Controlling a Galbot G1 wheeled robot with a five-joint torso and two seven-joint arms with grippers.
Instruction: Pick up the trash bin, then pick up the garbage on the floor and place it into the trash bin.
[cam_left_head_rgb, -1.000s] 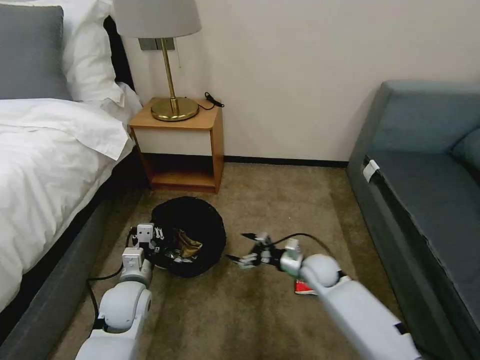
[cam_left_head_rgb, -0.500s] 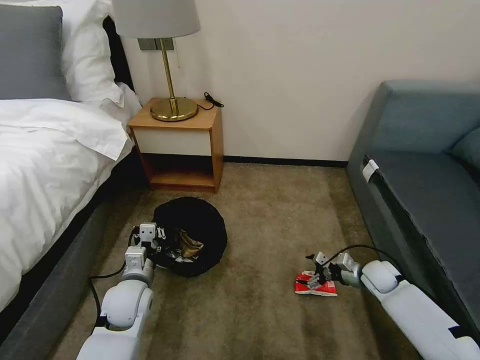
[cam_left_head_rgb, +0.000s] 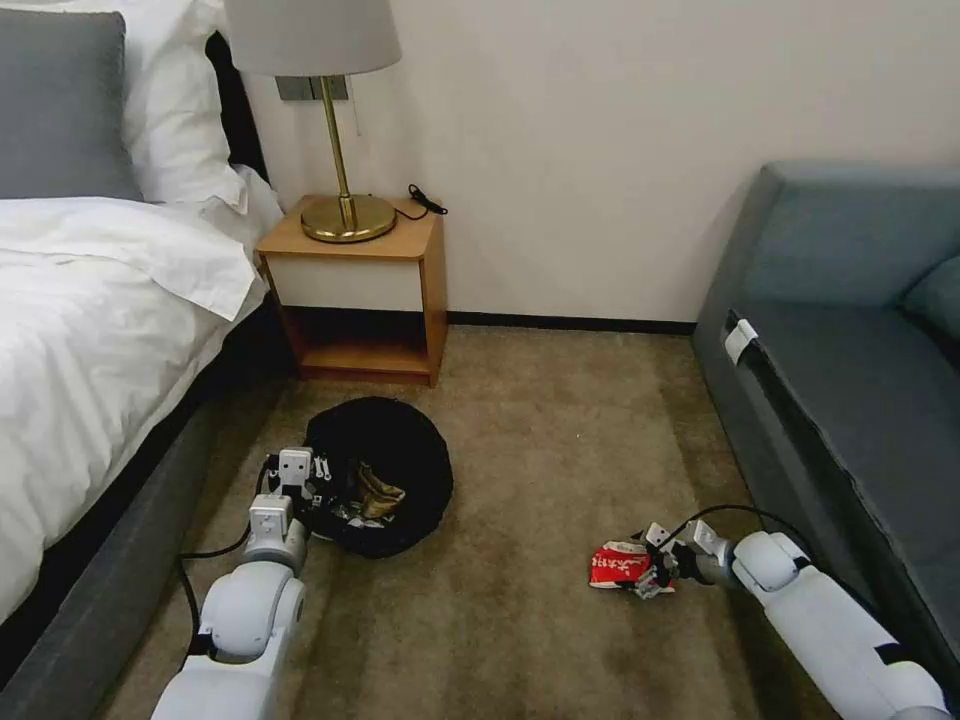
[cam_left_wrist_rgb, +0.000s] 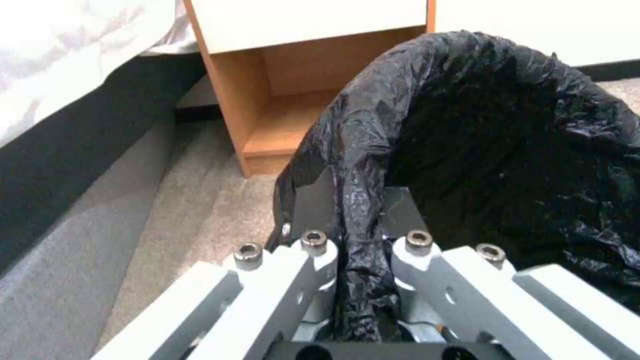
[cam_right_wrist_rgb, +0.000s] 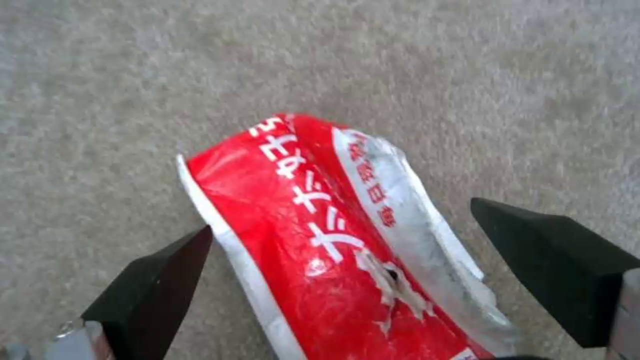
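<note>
Straddling the red-white crumpled packet (cam_right_wrist_rgb: 333, 240) on the carpet (cam_left_head_rgb: 520, 620), the right gripper (cam_left_head_rgb: 655, 578) is being held low beside the sofa (cam_left_head_rgb: 850, 380).

Its jaws are being kept wide apart, one dark fingertip (cam_right_wrist_rgb: 150, 295) on each side of the packet, nothing gripped. The trash bin (cam_left_head_rgb: 385, 485) is being held near the nightstand (cam_left_head_rgb: 365, 290) by the left gripper (cam_left_wrist_rgb: 360, 245), whose jaws are being pressed together on the black bag at the rim; brown and gold litter is lying inside.
</note>
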